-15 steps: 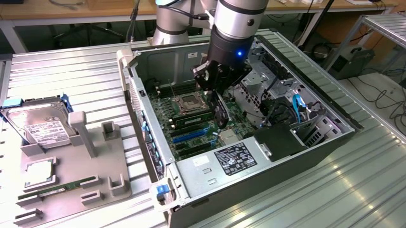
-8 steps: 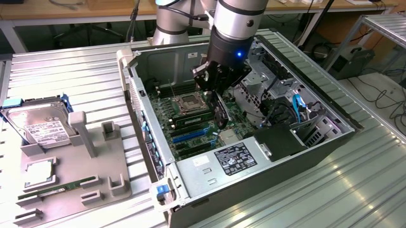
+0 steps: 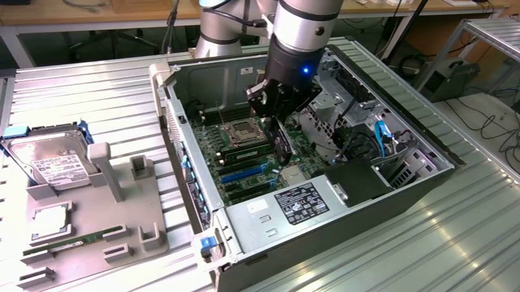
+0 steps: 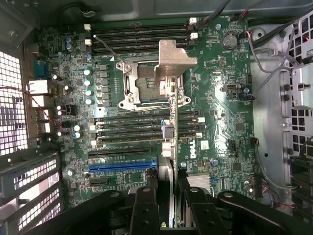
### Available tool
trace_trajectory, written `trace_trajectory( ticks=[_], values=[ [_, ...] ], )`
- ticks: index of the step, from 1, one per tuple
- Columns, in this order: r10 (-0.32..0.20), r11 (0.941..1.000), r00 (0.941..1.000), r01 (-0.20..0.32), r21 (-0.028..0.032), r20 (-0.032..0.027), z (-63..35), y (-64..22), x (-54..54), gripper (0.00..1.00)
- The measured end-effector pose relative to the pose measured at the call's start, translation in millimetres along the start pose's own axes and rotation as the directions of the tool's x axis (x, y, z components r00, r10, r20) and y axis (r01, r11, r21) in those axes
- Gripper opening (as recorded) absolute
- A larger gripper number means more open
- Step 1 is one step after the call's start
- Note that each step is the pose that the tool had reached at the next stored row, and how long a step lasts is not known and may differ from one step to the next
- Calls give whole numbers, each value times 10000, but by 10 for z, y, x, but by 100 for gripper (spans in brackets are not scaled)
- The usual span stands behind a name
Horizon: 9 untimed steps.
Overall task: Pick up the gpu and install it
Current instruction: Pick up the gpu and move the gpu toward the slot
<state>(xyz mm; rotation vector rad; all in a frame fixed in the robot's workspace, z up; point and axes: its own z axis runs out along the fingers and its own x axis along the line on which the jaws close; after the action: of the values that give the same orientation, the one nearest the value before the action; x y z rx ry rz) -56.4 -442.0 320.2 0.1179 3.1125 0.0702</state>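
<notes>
End effector: clenched on the gpu, edge-on above the motherboard (bracket leading).
Risk: card apparently off the blue slot; misalignment could jam.

Thin dark gpu with silver bracket, edge-on and upright between the fingers, above the motherboard.

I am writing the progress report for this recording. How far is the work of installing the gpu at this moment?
Done: the gpu is picked up and carried inside the open computer case. In hand: the gripper is shut on the card's edge, holding it on edge above the motherboard, its silver bracket over the CPU socket. Left: the card is not yet seated; the blue slot is empty.
</notes>
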Motion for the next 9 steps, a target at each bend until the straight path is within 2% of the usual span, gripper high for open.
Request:
trace_trajectory(
  ticks=[9],
  values=[
    [0,10000,10000,0,1,0,18,0,2,26]
  ],
)
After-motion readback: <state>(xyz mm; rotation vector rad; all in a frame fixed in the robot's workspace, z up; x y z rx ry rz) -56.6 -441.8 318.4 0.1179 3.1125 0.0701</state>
